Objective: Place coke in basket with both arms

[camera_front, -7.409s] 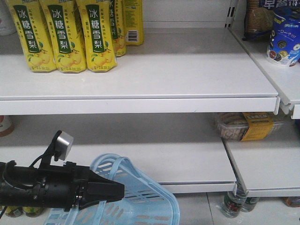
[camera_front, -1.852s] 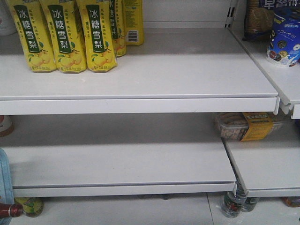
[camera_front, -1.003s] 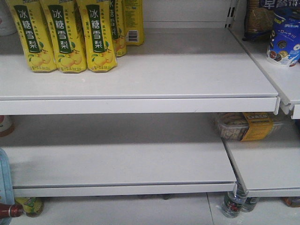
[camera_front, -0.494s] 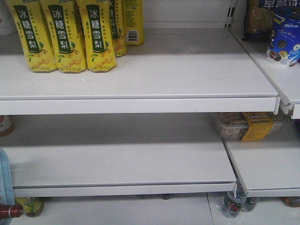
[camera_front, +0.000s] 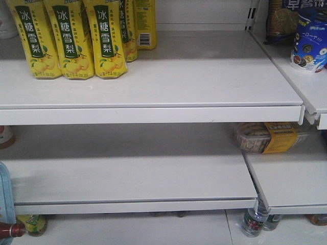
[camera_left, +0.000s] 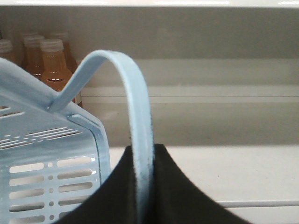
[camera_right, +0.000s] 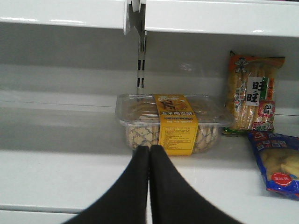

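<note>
In the left wrist view my left gripper (camera_left: 142, 148) is shut on one thin loop handle (camera_left: 135, 93) of the light blue basket (camera_left: 46, 158), whose slotted side fills the lower left. The front view shows only a sliver of the basket (camera_front: 4, 196) at the left edge. Just below it a red bottle top (camera_front: 11, 230) pokes in; I cannot tell whether it is the coke. My right gripper (camera_right: 149, 148) is shut with nothing in it, pointing at a middle shelf. Neither arm appears in the front view.
A clear biscuit box with a yellow label (camera_right: 175, 121) lies straight ahead of the right gripper, with snack bags (camera_right: 252, 95) to its right. Yellow drink bottles (camera_front: 69, 38) stand on the upper shelf. Amber bottles (camera_left: 51, 65) stand behind the basket. More bottles (camera_front: 254, 222) sit on the floor.
Since 7.4 s ago the left arm and basket have moved left out of the front view, leaving a sliver at the edge. Nothing visibly moves over the last two seconds.
</note>
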